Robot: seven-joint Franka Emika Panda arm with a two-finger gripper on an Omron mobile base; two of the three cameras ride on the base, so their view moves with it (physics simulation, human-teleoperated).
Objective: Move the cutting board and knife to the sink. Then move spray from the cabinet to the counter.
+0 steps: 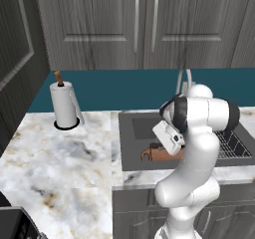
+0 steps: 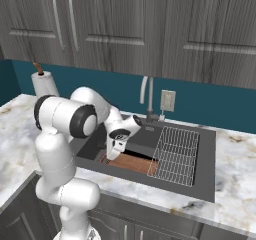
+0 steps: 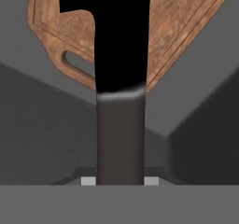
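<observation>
A white robot arm reaches down into the sink [image 2: 205, 154], its gripper [image 2: 114, 154] low over the basin with the knife [image 3: 120, 73] clamped between its fingers. The hand view shows the dark grey handle running up from between the fingertips and the black blade pointing away, over the cutting board [image 3: 179, 27]. The board already lies flat on the sink floor, in the part of the basin away from the wire rack [image 2: 175, 154], its small handle cut-out at the end nearer the gripper. The fingers stand narrow, closed on the knife handle, and the knife hangs above the board, not yet set down. The knife looks light, stiff and smooth, so it is best gripped across the handle as it is here; held by the slick blade it might slip or twist. A drop from any height could make it bounce off the hard board, so a low release seems wise. The faucet [image 2: 146, 96] rises at the back of the sink, and a paper towel roll [image 1: 65, 106] stands on the counter [image 1: 60, 153] well to one side of the sink.
</observation>
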